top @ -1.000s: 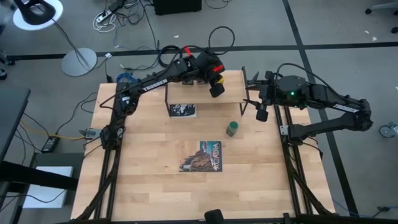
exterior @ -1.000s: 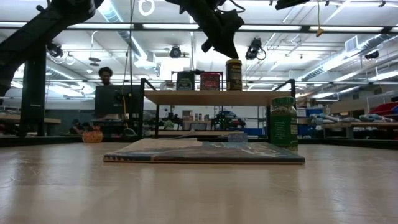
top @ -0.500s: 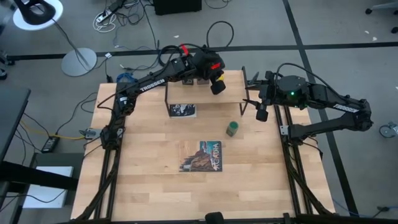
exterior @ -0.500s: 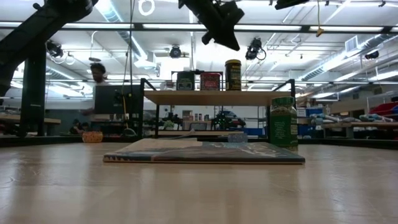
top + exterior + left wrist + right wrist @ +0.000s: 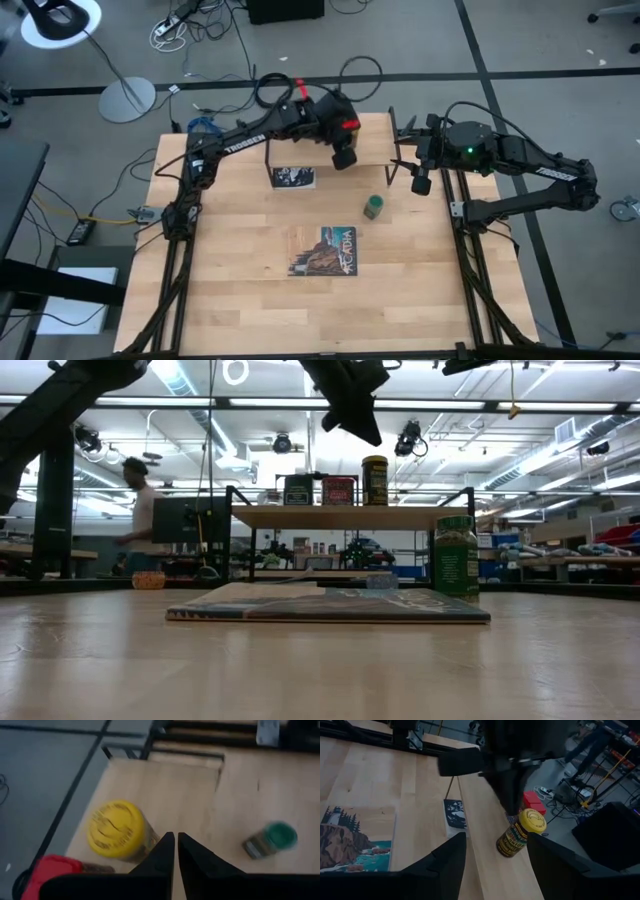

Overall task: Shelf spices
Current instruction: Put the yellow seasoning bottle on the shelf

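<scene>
Yellow-capped jar (image 5: 118, 831) stands on the shelf (image 5: 350, 516) beneath my left gripper (image 5: 175, 842), fingers together, empty; descending carelessly would probably topple it onto the red tin (image 5: 338, 490).

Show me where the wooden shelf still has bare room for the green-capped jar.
The light wooden shelf is bare between the yellow-capped jar and its right-hand post. The other end is crowded with the black tin and red tin.

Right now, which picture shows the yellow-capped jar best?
The right wrist view: the yellow-capped jar shows cap and label, standing on the shelf. The left wrist view shows mostly its cap; the low view only its side; the high view hides it.
</scene>
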You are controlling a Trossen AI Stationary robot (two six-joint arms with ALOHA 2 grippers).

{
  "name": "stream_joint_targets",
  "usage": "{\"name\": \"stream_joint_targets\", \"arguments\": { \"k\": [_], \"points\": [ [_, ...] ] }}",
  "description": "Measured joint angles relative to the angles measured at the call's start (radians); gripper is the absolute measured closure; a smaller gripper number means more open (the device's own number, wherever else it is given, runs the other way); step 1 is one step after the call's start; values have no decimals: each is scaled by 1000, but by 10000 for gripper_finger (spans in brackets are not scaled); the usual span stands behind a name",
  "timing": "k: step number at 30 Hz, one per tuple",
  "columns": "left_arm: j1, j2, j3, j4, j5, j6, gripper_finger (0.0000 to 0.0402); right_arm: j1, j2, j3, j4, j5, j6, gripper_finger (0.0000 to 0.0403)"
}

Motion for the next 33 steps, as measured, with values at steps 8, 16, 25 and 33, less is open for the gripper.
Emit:
{"name": "stream_joint_targets", "arguments": {
  "k": [8, 16, 25, 33],
  "points": [
    [-4, 0, -85, -18, -38, -8, 372, 0, 0, 0, 13, 1, -1, 194],
    [10, 0, -204, 115, -37, -9, 371, 0, 0, 0, 13, 2, 7, 194],
    [41, 0, -232, 124, -53, -28, 371, 0, 0, 0, 15, 3, 10, 194],
    [64, 0, -232, 183, -56, -29, 371, 0, 0, 0, 16, 3, 9, 194]
  ]
}}
